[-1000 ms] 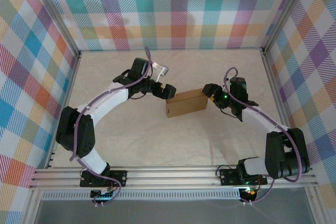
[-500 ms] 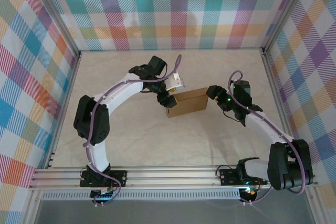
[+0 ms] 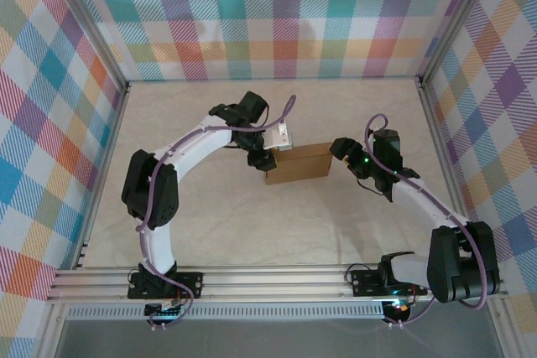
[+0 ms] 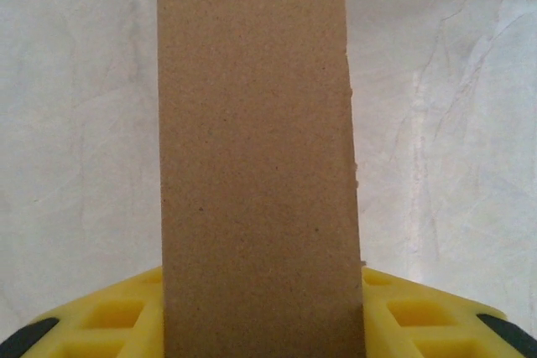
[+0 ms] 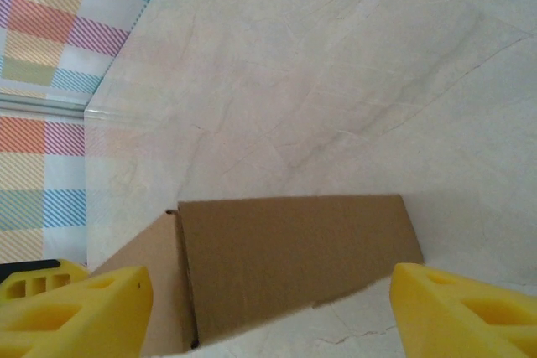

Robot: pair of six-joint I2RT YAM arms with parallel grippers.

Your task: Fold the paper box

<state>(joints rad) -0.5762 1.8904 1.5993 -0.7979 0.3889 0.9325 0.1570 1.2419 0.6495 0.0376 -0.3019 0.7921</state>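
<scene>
The paper box is a small closed brown cardboard box lying near the middle of the table. My left gripper is at its left end. In the left wrist view the paper box runs up between the yellow fingers, which press against both of its sides, so the left gripper is shut on it. My right gripper hovers at the right end. There the paper box lies between the widely spread jaws of the right gripper, with the right fingertip clear of it.
The pale marbled table is ringed by plaid walls with aluminium rails along the edges. Both arm bases sit on the rail at the near edge.
The left arm swung in over the box's left end, and its jaws narrowed onto the box. The box turned slightly. The right gripper shifted a little early on, then held still.
</scene>
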